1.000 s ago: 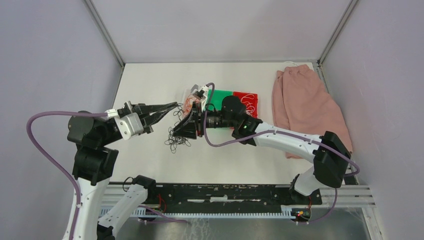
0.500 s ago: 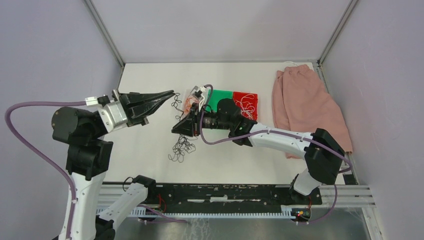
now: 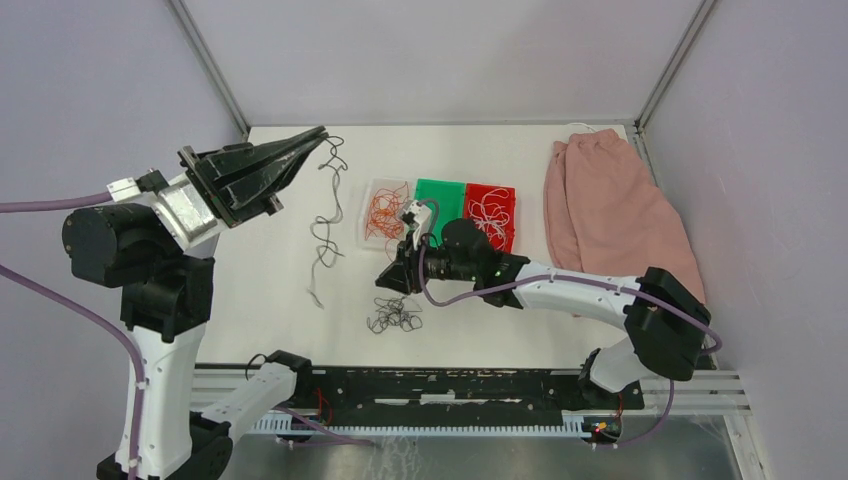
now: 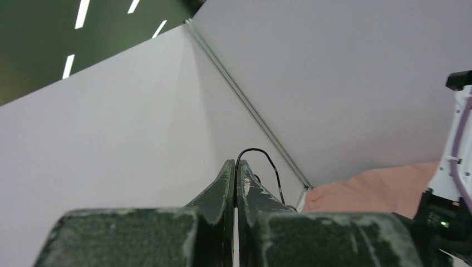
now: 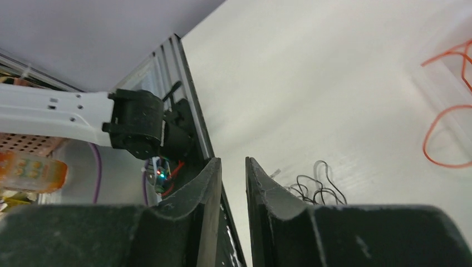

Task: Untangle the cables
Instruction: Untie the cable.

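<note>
My left gripper (image 3: 322, 133) is raised high at the back left, shut on one long black cable (image 3: 325, 225) that dangles in curls down to the table. In the left wrist view the same black cable (image 4: 261, 161) loops out of the pressed-together tips of the left gripper (image 4: 236, 164). A small clump of black cables (image 3: 395, 318) lies on the table near the front. My right gripper (image 3: 384, 281) hovers just above and behind that clump, jaws slightly apart and holding nothing. From the right wrist, the right gripper (image 5: 234, 162) has the black clump (image 5: 314, 192) just to its right.
Three small trays stand in a row mid-table: a clear tray (image 3: 372, 187) with orange cables (image 5: 448, 130), a green tray (image 3: 440, 195), and a red tray (image 3: 510, 195) holding white cables. A pink cloth (image 3: 610, 215) covers the right side. Grey walls enclose the table.
My left gripper rose and swung to the back left, drawing one black cable out of the clump. The right gripper moved nearer the front edge; its jaws narrowed.
</note>
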Motion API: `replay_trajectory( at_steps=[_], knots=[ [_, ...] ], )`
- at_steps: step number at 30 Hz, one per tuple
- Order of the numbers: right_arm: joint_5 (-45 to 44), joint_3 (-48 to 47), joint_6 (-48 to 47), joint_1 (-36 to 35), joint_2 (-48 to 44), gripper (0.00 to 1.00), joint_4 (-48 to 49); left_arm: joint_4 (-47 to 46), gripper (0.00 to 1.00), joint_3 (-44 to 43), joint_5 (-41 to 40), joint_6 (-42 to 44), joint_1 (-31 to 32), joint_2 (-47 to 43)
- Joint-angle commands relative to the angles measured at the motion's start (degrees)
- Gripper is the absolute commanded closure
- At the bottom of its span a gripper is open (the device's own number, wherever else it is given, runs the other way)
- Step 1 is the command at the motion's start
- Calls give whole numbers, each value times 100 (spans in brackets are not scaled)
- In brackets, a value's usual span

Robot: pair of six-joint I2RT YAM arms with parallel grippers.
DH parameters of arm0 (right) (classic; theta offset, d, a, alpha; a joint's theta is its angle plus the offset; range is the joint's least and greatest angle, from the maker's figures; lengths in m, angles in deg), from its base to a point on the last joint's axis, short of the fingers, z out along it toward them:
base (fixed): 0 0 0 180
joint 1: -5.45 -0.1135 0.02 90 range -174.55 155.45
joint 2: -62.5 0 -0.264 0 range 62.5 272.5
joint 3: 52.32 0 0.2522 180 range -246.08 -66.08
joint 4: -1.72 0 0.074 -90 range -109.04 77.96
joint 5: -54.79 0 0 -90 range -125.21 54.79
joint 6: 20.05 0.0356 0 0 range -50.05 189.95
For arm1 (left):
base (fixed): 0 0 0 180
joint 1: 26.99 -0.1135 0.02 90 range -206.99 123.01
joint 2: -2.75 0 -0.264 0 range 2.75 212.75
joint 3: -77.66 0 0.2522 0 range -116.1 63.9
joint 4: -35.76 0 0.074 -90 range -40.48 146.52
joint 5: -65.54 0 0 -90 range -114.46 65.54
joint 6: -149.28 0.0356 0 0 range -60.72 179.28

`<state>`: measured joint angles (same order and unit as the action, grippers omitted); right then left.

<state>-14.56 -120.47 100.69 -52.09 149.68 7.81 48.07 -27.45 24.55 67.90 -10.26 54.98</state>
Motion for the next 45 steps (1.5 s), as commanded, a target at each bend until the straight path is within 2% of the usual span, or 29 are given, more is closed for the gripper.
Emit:
replay_trajectory(
  at_steps=[1,7,12,19,26,33,40,45],
  knots=[
    [-513,315,-450,-7,-430,70,-308,-730,97,-413,-578,85,-21,217],
    [-731,741,-455,6,-668,66,-357,-695,97,-650,-648,315,-22,410],
    [-998,767,-538,38,-1055,63,-669,-251,97,-449,-464,428,-20,392],
    [-1917,686,-655,348,-2086,48,-1385,191,97,808,-335,700,-14,51],
    [-3514,491,-603,852,-2577,46,-2498,112,97,1907,-294,929,3,94],
    [-4702,430,-248,1328,-2664,46,-3285,-30,97,2200,-453,1469,218,935],
    [-4832,568,-147,1600,-2832,46,-3340,-69,97,2253,-714,2292,492,1954],
    [-4864,557,-239,1631,-3063,46,-3464,39,97,2241,-989,3370,637,2707]
  ],
)
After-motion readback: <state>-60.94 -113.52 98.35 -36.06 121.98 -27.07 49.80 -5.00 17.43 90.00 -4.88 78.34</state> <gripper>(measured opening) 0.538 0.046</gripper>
